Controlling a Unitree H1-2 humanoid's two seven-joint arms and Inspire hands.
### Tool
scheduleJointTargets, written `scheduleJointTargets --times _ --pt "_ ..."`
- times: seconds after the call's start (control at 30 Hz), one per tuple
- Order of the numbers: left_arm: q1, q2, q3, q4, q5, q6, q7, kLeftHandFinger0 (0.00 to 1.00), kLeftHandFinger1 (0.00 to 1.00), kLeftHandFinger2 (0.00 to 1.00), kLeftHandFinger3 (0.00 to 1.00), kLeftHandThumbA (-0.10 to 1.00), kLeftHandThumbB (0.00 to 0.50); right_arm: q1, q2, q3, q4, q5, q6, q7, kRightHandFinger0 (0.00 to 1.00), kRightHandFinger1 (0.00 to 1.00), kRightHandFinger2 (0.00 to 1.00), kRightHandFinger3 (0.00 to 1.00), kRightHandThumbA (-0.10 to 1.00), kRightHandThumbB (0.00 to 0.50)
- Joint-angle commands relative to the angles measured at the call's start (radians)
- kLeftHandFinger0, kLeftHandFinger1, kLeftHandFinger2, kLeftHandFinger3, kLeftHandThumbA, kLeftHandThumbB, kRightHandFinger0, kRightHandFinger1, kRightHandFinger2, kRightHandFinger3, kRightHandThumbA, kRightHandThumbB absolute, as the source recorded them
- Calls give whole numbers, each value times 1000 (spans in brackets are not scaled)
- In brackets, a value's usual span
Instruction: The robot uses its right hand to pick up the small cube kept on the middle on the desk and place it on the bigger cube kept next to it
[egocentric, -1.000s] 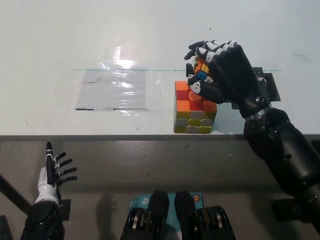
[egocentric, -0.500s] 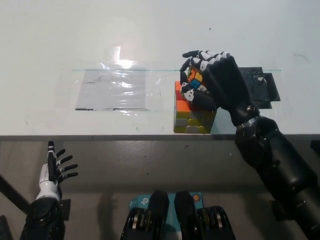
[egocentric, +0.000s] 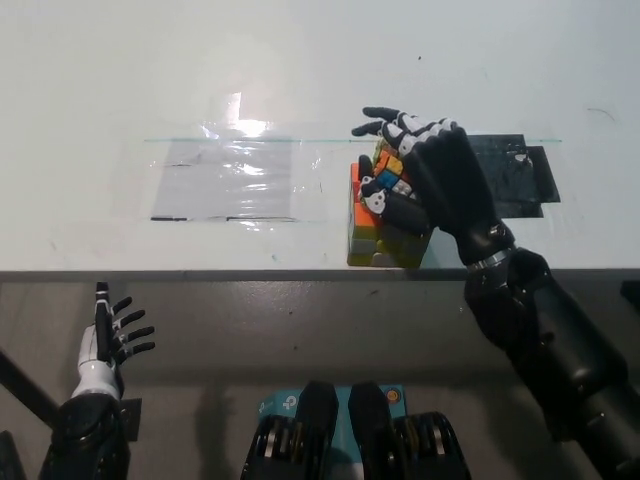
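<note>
Small cube over the big one
My right hand (egocentric: 415, 175) is opening from around the small cube (egocentric: 391, 166) above the bigger cube (egocentric: 372, 228); I should square it before letting go fully.

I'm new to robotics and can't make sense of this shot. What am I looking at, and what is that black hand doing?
This is a single view from a camera on a humanoid robot's head, looking steeply down at a white desk. The robot's black right hand comes in from the lower right, and its fingers are opening from around a small multicoloured puzzle cube. That cube is over a bigger multicoloured puzzle cube near the desk's front edge; whether they touch is hidden. A sheet of clear shiny plastic film lies taped to the desk on the left, and a black flat patch on the right. The white left hand rests open below the desk edge.
</note>
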Motion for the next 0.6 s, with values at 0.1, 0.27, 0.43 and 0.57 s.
scheduleJointTargets --times 0.1,0.27,0.43,0.57 --pt "-39 25 0 -26 5 -9 -2 622 654 734 812 1000 80 7 -14 -14 -19 47 -12 14 0 215 563 709 -100 162" --pt "-36 24 -8 -25 15 -11 1 509 560 678 766 1000 85 27 -33 -8 -83 50 74 143 539 753 977 1000 420 92" --pt "-32 22 -8 -34 18 9 5 606 618 704 791 1000 102 34 -39 9 -126 15 134 199 1000 1000 1000 1000 711 229" --pt "-29 23 -5 -38 17 16 4 622 647 747 820 1000 90 30 -25 15 -129 -3 131 156 1000 1000 1000 1000 728 304"
